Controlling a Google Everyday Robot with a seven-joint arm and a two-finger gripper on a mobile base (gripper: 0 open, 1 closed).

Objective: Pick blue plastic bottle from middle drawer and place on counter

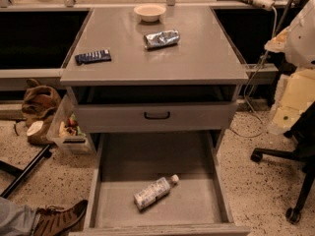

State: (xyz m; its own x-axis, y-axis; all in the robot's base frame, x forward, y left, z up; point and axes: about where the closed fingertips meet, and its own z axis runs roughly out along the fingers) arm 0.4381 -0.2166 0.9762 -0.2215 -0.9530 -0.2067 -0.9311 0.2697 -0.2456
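The blue plastic bottle (155,192) lies on its side on the floor of the open middle drawer (199,200), with its white cap pointing to the back right. The drawer is pulled far out towards me. The counter (202,58) is the grey top of the cabinet above it. My gripper is partly in view. Only white and cream parts of it show at the right edge, well away from the bottle.
On the counter are a crumpled foil bag (161,39), a pale bowl (149,12) and a dark blue flat packet (93,57). A drawer front with a black handle (157,115) is above the open drawer. An office chair base (290,181) is at right. A bag (38,107), a bin (69,132) and a shoe (59,218) are at left.
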